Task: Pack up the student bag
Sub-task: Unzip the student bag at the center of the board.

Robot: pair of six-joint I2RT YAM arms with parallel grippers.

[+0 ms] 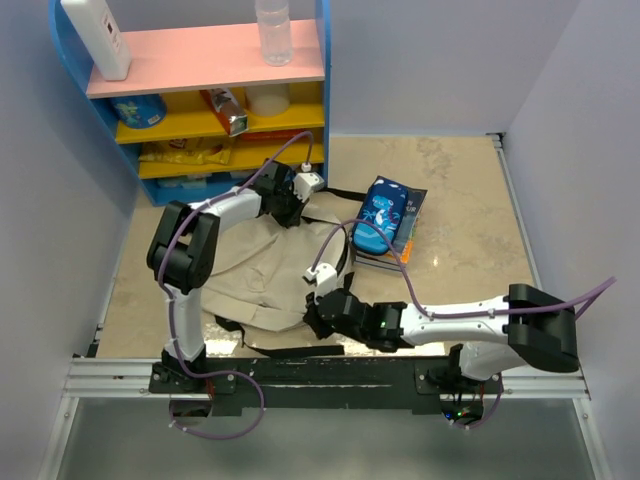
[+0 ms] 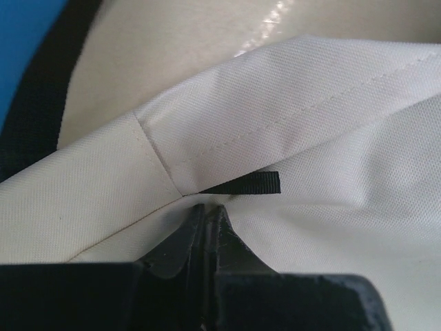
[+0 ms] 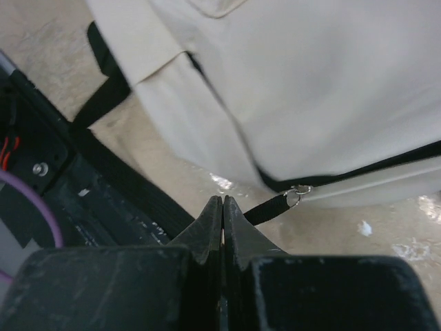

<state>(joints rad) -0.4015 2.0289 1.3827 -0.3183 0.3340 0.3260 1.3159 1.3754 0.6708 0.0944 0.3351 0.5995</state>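
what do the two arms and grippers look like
The left arm and right arm: white links, bulky black joints, on a black base rail. A purple cable loops along each. The left gripper and right gripper have black, scuffed, wedge-shaped fingers.

The left arm (image 1: 215, 215) rises from its base and folds forward to the right, the left gripper (image 2: 207, 208) pressed fully together, while the right arm (image 1: 460, 318) stretches low leftward, the right gripper (image 3: 222, 201) likewise closed tip to tip.

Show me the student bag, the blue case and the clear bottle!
student bag (image 1: 262, 272), top view, its flat beige middle.
blue case (image 1: 385, 215), top view, its printed top.
clear bottle (image 1: 273, 35), top view, its body.
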